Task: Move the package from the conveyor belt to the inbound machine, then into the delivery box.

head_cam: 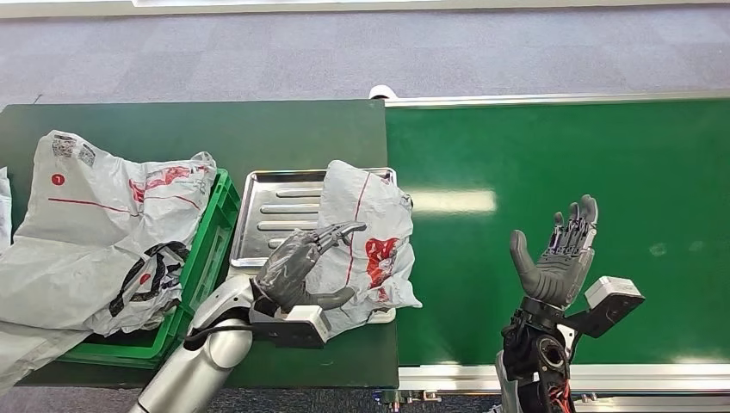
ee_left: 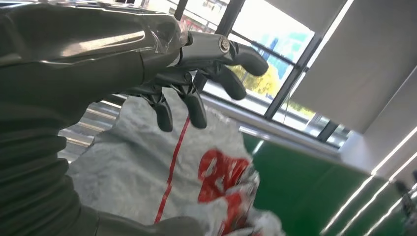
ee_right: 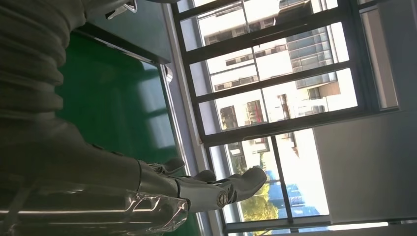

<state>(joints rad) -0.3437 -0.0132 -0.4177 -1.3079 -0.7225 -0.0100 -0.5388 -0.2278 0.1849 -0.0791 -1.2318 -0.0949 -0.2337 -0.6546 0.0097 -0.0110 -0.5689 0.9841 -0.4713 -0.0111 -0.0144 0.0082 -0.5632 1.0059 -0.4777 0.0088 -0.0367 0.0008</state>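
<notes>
Package (head_cam: 366, 241) lies on metal tray (head_cam: 275, 211), left of belt (head_cam: 559, 172). Our left hand (head_cam: 301, 267) spread over it, not yet gripping; right hand (head_cam: 559, 258) released above belt. Next: we close fingers, carry left into green box (head_cam: 211, 249).

One grey plastic package (head_cam: 366, 237) with red print lies on the one ridged metal tray (head_cam: 267, 219), and at least two more grey packages (head_cam: 103, 232) are heaped in and over the one green crate (head_cam: 211, 249); how many lie under that heap cannot be told. There is one dark green desk (head_cam: 284, 129) and one bright green conveyor belt (head_cam: 559, 155). Two robot hands are in view, the left hand (head_cam: 297, 271) and the right hand (head_cam: 559, 258).
</notes>
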